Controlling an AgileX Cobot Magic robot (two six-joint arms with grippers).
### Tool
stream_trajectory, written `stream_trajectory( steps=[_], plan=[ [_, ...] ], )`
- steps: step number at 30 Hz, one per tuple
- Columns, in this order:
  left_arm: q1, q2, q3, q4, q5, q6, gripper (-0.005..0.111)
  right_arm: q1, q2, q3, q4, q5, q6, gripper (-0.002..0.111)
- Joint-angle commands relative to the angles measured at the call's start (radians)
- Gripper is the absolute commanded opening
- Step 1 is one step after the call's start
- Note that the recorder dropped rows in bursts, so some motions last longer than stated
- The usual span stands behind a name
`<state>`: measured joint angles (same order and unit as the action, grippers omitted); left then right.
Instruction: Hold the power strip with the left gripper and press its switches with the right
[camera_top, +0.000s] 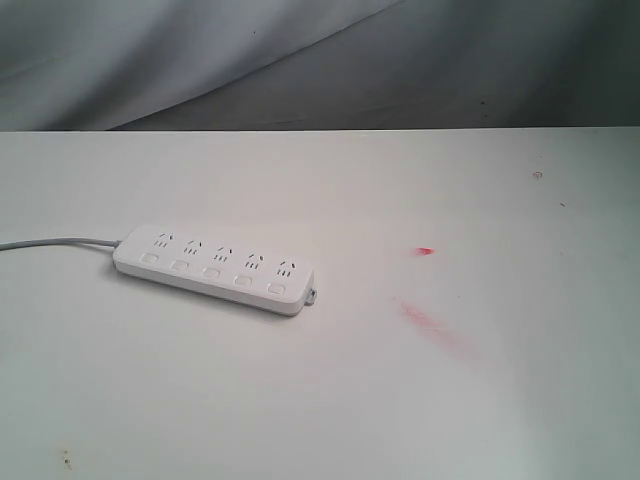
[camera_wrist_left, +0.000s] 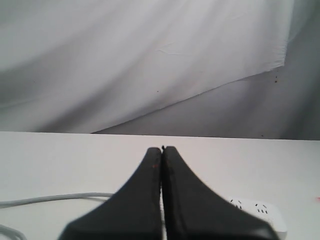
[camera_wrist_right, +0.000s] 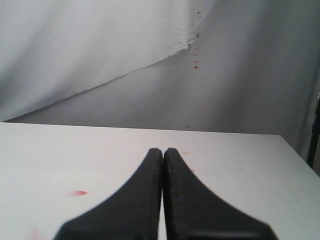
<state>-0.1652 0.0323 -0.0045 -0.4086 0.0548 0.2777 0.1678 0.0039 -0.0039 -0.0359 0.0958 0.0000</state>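
Observation:
The white power strip (camera_top: 214, 268) lies flat on the white table, left of centre in the exterior view, running slightly askew. Its row of white switches (camera_top: 211, 271) faces the near edge, and its grey cord (camera_top: 55, 242) leads off to the left. Neither arm appears in the exterior view. In the left wrist view my left gripper (camera_wrist_left: 162, 149) is shut with nothing between its black fingers; one end of the power strip (camera_wrist_left: 260, 212) and the cord (camera_wrist_left: 55, 198) show behind them. My right gripper (camera_wrist_right: 163, 150) is also shut and empty, over bare table.
Red marks stain the table (camera_top: 500, 400) right of the strip: a small spot (camera_top: 424, 251) and a longer smear (camera_top: 425, 322). The spot (camera_wrist_right: 78, 192) also shows in the right wrist view. Grey cloth (camera_top: 300, 60) hangs behind the table's far edge.

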Motion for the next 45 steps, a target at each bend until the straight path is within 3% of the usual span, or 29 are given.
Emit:
stream_trajectory(
  steps=[1, 17, 45],
  plan=[
    [-0.008, -0.029, 0.005, 0.128, 0.004, -0.141, 0.000, -0.007, -0.004, 0.004, 0.004, -0.009, 0.005, 0.000],
    [0.027, -0.032, 0.005, 0.342, 0.051, -0.380, 0.000, -0.007, -0.004, 0.004, 0.004, -0.009, 0.005, 0.000],
    [0.027, -0.032, 0.005, 0.344, 0.051, -0.351, 0.000, -0.007, -0.004, 0.004, 0.004, -0.009, 0.005, 0.000]
  ],
)
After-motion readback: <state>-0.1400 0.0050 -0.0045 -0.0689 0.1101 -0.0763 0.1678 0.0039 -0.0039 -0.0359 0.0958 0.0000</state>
